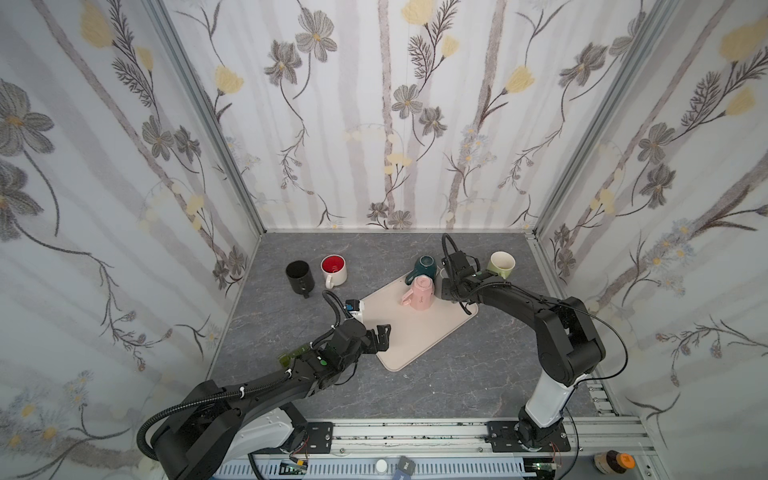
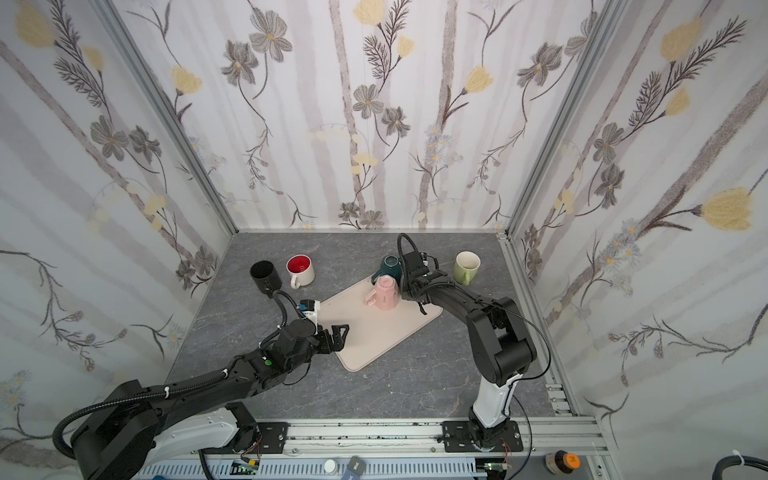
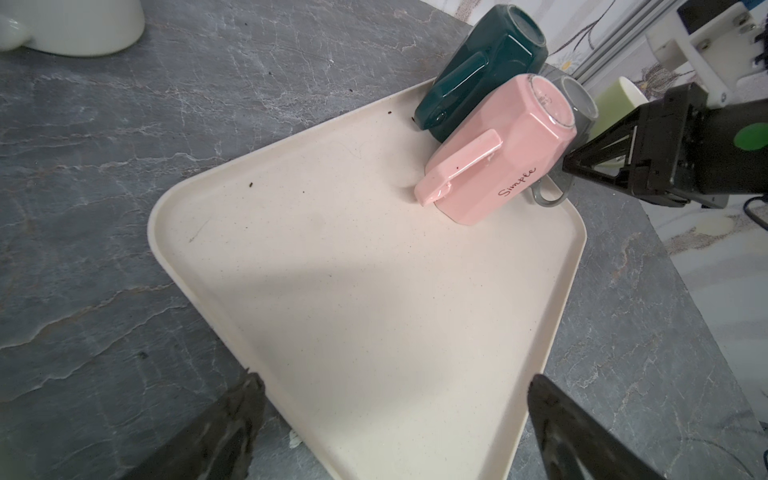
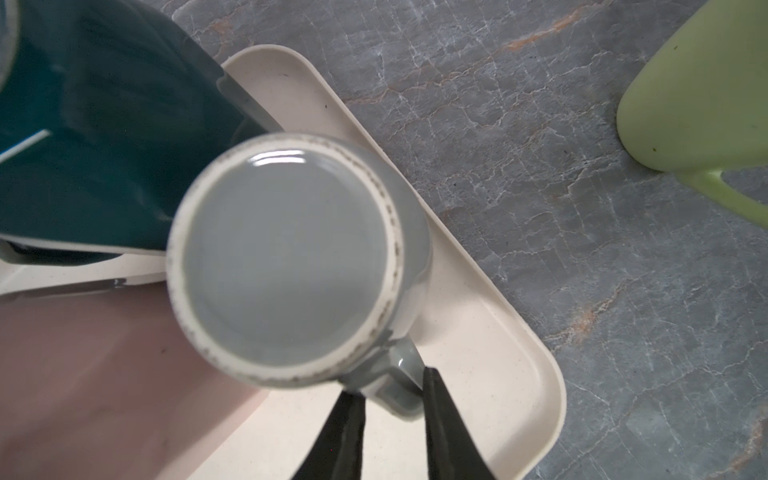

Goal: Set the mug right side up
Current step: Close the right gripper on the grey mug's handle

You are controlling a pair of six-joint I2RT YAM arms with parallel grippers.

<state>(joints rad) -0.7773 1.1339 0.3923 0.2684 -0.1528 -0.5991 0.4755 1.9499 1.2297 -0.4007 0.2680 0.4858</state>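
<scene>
Grey mug (image 3: 581, 96) half hidden behind pink mug (image 3: 498, 149) — right pincer (image 4: 390, 383) tight on handle (image 4: 395, 397), left pincer (image 3: 397, 379) apart.

Both top views look steeply down from high above the front rail (image 1: 415, 434), facing the back wall (image 1: 390, 124). They sit far enough off to take in the whole table (image 2: 415, 382), the left arm (image 1: 257, 386), the right arm (image 1: 552, 328) and the side walls, and their fields are nearly the same, shifted slightly sideways. The left wrist camera sits behind the left gripper (image 3: 395, 380) and looks obliquely across the tray (image 3: 374, 291) toward the pink mug (image 3: 498, 153) and the teal mug (image 3: 478, 66), at fairly close range. The right wrist camera, behind the right gripper (image 4: 392, 384), faces almost straight down, very near the grey mug (image 4: 291, 257). Both wrist views share that tray corner, the three mugs and the green mug (image 4: 685, 104).
</scene>
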